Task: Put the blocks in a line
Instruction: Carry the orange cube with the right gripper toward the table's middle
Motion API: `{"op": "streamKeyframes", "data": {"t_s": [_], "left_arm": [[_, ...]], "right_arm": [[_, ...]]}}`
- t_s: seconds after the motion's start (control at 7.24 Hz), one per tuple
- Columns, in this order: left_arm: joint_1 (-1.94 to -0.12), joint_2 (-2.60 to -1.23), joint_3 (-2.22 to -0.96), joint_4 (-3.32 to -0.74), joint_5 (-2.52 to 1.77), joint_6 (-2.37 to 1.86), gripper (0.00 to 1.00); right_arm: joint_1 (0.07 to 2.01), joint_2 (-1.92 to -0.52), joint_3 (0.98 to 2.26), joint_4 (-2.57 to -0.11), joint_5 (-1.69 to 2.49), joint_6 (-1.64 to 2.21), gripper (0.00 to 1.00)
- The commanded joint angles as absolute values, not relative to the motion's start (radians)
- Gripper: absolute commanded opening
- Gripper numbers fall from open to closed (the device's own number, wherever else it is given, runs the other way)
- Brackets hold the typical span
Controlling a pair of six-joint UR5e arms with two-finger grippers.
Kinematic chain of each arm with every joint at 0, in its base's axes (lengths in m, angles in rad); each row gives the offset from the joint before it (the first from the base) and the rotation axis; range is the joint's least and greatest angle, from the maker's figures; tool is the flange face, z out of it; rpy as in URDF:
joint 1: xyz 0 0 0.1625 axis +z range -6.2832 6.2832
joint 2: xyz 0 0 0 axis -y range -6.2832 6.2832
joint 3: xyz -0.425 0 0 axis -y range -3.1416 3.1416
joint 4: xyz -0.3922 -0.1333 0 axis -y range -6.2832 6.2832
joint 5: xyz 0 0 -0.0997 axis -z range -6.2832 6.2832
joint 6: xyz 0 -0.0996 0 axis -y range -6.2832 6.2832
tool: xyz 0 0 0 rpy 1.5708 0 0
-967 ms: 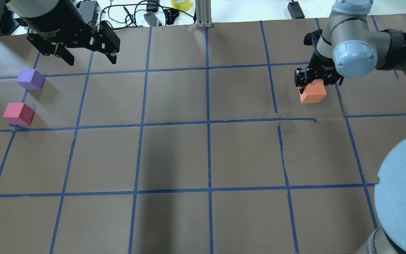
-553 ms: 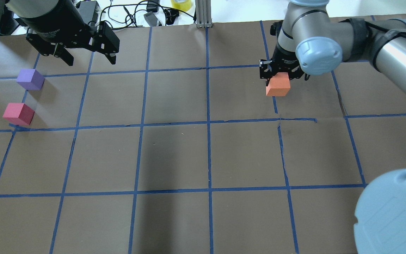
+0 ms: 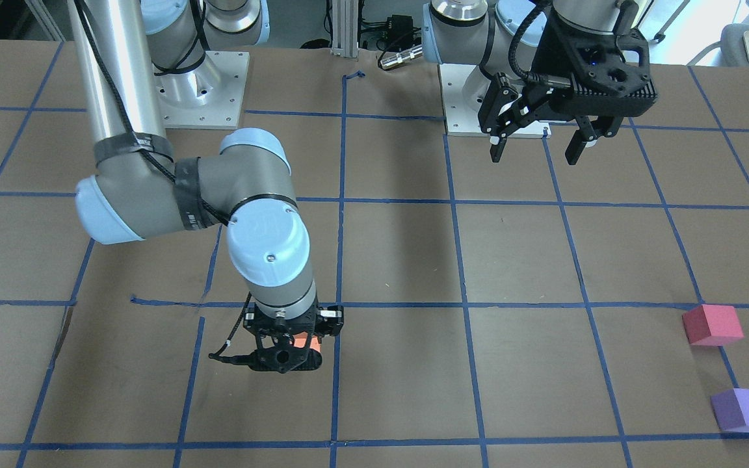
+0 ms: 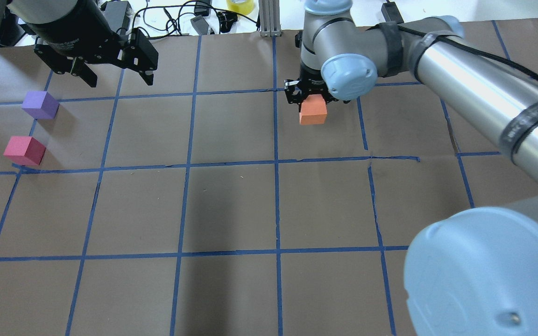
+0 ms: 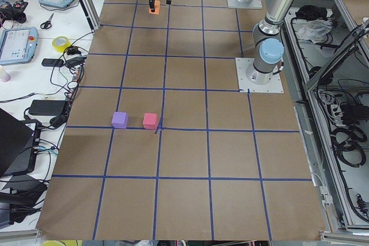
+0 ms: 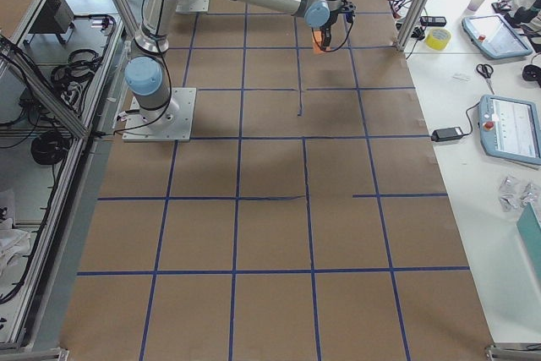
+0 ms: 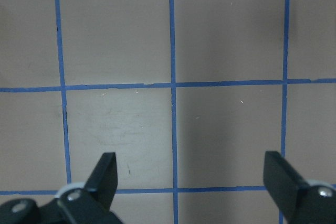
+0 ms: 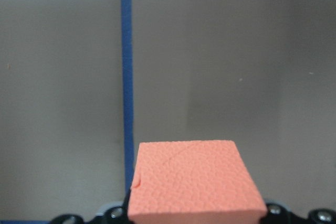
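Note:
My right gripper (image 4: 312, 103) is shut on the orange block (image 4: 313, 112) and holds it above the table just right of the centre grid line; the block fills the bottom of the right wrist view (image 8: 194, 182) and is mostly hidden behind the wrist in the front-facing view (image 3: 298, 340). The purple block (image 4: 40, 104) and the pinkish-red block (image 4: 24, 150) sit side by side at the far left, also seen in the front-facing view as purple (image 3: 745, 409) and pinkish-red (image 3: 712, 324). My left gripper (image 4: 117, 79) is open and empty, high above the table beyond the purple block.
Brown paper with a blue tape grid (image 4: 276, 163) covers the table. Cables, a power brick and a yellow tape roll (image 4: 240, 5) lie past the far edge. An aluminium post (image 4: 269, 18) stands at the far middle.
My right gripper has carried the orange block leftward, from the right part of the table to near the centre line. The left arm and the other two blocks have not moved.

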State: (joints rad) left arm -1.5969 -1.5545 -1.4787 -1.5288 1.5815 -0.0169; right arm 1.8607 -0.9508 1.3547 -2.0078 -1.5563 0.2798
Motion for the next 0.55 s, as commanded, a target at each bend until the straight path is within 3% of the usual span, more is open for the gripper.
{"op": "streamKeyframes", "data": {"t_s": [0.0, 0.41], "left_arm": [[-1.597, -1.554, -1.479, -1.529, 1.582, -0.017, 1.0], [-1.597, -1.554, -1.48, -1.532, 1.582, -0.017, 1.0]], "right_arm": [[1.916, -0.876, 1.307, -2.022, -1.555, 0.331, 0.0], [1.953, -0.839, 1.293, -2.023, -1.555, 0.374, 0.0]]}}
